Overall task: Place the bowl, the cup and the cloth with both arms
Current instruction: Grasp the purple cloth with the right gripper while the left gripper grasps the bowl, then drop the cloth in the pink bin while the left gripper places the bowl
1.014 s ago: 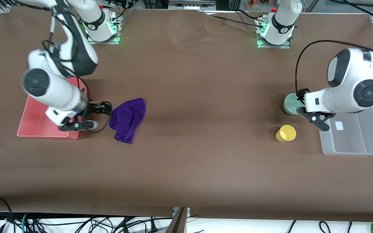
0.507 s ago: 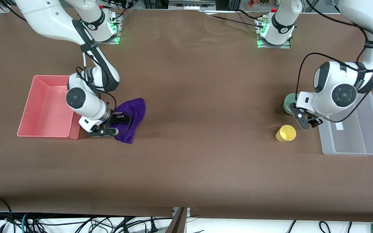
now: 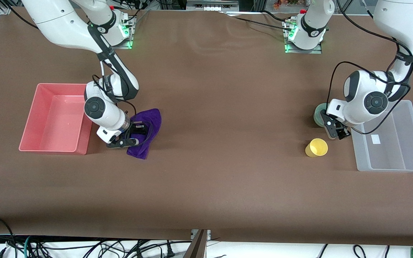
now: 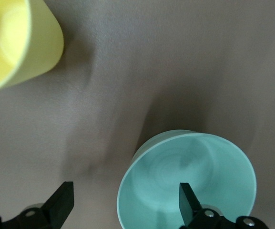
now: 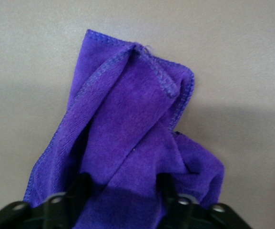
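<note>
The purple cloth (image 3: 148, 130) lies crumpled on the table beside the pink bin. My right gripper (image 3: 137, 135) is low on it, open, its fingers (image 5: 81, 187) pressed down either side of a fold of the cloth (image 5: 127, 138). The pale green bowl (image 3: 319, 114) stands beside the clear bin, the yellow cup (image 3: 317, 147) nearer the camera than it. My left gripper (image 3: 335, 129) is open and straddles the rim of the bowl (image 4: 189, 176), one finger (image 4: 188, 202) inside it and the other outside. The cup (image 4: 18, 40) shows at the corner of the left wrist view.
A pink bin (image 3: 54, 118) stands at the right arm's end of the table, next to the cloth. A clear plastic bin (image 3: 393, 141) stands at the left arm's end, beside the bowl and cup.
My right gripper has moved from beside the pink bin onto the cloth and lowered. My left arm has swung and dropped its gripper down over the bowl's rim.
</note>
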Tool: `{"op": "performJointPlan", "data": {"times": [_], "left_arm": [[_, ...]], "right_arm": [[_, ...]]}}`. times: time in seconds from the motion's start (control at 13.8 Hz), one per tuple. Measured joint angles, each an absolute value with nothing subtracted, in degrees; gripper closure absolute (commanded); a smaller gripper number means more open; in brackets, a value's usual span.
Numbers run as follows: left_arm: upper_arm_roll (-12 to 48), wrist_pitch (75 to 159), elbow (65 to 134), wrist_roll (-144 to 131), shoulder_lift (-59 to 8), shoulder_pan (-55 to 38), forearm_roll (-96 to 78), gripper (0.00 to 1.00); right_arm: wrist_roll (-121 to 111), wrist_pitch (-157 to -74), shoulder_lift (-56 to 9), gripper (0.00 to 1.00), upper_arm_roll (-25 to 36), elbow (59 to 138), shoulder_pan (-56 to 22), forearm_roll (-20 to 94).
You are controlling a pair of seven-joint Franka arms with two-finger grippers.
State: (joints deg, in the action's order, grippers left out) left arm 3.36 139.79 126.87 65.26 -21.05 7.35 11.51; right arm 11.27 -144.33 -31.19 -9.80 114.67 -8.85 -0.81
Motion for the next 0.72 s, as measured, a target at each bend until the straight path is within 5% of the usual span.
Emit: {"op": "performJointPlan", "data": {"times": [0.07, 0.14, 0.43, 0.72], "left_arm": [[3.36, 139.93, 126.88, 65.84, -21.47, 7.44, 11.51, 0.86], [3.36, 139.95, 126.89, 66.24, -21.76, 7.48, 11.51, 1.0], [3.36, 140.11, 126.84, 68.21, -22.16, 7.51, 11.51, 1.0], [3.46, 137.27, 124.8, 68.94, -21.15, 7.51, 11.51, 1.0]], "right_arm": [[11.27, -144.33, -31.2, 1.0, -9.8, 114.67, -8.95, -0.81], [11.27, -144.33, -31.19, 1.0, -9.8, 114.67, -9.01, -0.81], [11.12, -141.8, -30.9, 1.0, -9.8, 113.0, -9.02, -0.81], [7.93, -121.5, -28.49, 1.0, -8.97, 100.84, -8.63, -0.81]]}}
